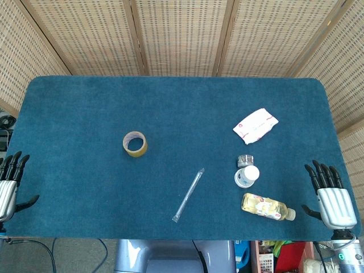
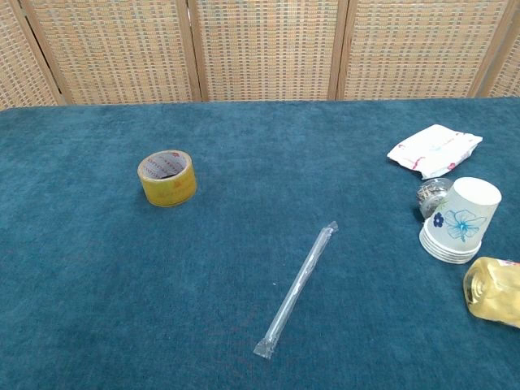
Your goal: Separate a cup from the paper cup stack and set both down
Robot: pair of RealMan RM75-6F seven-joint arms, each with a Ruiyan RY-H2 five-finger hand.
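Left hand at lower left edge of the desk, fingers spread, holding nothing; right hand at lower right, likewise wide and empty; paper cup stack stands inverted at right, beside a yellow bottle.

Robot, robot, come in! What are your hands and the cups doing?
Left hand and right hand open, at table edges. Paper cup stack upside down, untouched. Small metal object and bottle close beside it.
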